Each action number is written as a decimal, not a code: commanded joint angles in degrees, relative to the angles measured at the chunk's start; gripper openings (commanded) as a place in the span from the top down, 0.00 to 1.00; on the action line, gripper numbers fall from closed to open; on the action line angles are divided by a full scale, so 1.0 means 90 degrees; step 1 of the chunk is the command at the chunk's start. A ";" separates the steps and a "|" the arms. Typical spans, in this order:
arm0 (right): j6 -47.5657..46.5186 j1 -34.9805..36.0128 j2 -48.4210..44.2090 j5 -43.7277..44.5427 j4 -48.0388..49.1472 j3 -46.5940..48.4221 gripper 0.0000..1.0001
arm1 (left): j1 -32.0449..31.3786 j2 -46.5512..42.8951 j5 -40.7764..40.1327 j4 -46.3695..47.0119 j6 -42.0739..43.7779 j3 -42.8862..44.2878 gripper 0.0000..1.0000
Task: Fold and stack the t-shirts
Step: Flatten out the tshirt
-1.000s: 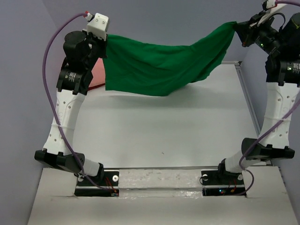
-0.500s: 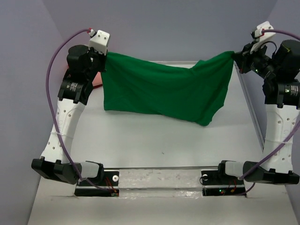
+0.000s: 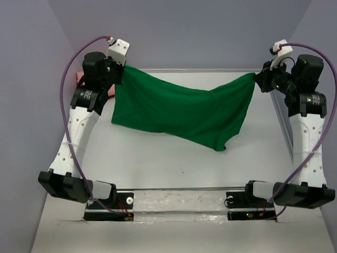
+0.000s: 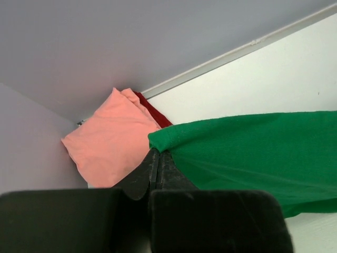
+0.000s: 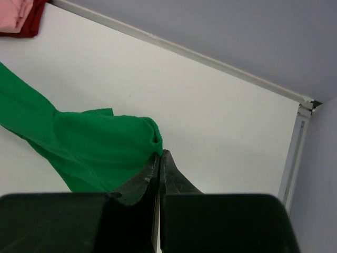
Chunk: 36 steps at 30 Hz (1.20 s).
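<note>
the green t-shirt [image 3: 179, 108] hangs as a sheet between the two arms, its long axis running straight across the table [image 3: 158, 168] from left to right, well out from the bases. the left gripper [image 3: 119, 73] has its jaws pinched together on the shirt's upper left corner, and the right gripper [image 3: 256, 79] is clamped the same way on the upper right corner. both wrist views show green cloth bunched at the closed tips. neither arm is nearer: each holds its own end. the top edge sags a little in the middle, so the cloth is not fully taut. the lower edge slants and hangs lowest toward the right, so that corner would likely meet the table first. whether it already touches i cannot tell. the salmon pink t-shirt [image 4: 108, 139] is piled with the dark red t-shirt [image 4: 152, 109] in the far left corner, near the left gripper and apart from the green one. laying the green shirt flat looks like the next step, and it calls for both grippers to lower level and together.
</note>
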 commanded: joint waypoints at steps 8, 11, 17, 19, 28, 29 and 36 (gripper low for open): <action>0.0433 0.0021 0.3477 0.0155 0.1170 0.2465 1.00 | 0.0289 0.3014 -0.0126 0.0785 -0.0179 0.2442 1.00; 0.0443 0.0021 0.4335 0.0291 0.1190 0.3637 1.00 | 0.0396 0.4088 -0.0331 0.0620 -0.0287 0.3744 1.00; 0.0521 0.0021 0.5568 0.0545 0.1092 0.5789 1.00 | 0.0387 0.5136 -0.0897 0.0608 -0.0316 0.6199 1.00; 0.0512 0.0021 0.5589 0.0565 0.1092 0.6074 1.00 | 0.0397 0.4815 -0.1053 0.0978 -0.0326 0.5976 1.00; 0.0551 0.0021 0.4440 0.0439 0.1131 0.6075 1.00 | 0.0358 0.3038 -0.0927 0.1176 -0.0482 0.5087 1.00; 0.0580 0.0021 0.4253 0.0322 0.1112 0.5813 1.00 | 0.0358 0.2901 -0.0889 0.1127 -0.0492 0.5019 1.00; 0.0532 0.0021 0.2439 0.0039 0.0849 0.3970 1.00 | 0.0338 0.0980 -0.0606 0.0894 -0.0414 0.2758 1.00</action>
